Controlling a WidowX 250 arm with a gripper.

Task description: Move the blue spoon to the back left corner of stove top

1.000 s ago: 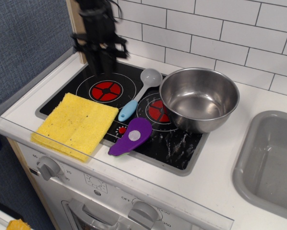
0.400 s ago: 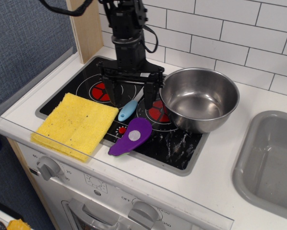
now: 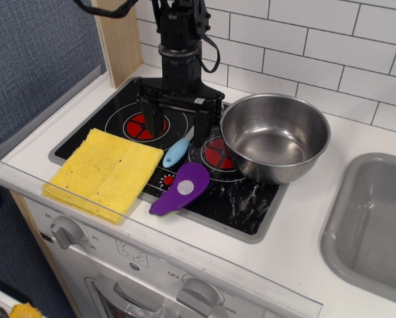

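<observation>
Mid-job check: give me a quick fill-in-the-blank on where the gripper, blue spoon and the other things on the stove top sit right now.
1. The gripper, fingers spread, hovers over the ____ spoon.
2. The spoon's handle lies between the yellow sponge and the steel ____.
3. The purple utensil carries a white ____.
4. The stove top has two ____ burners.

Missing words: blue; bowl; dot; red
</observation>
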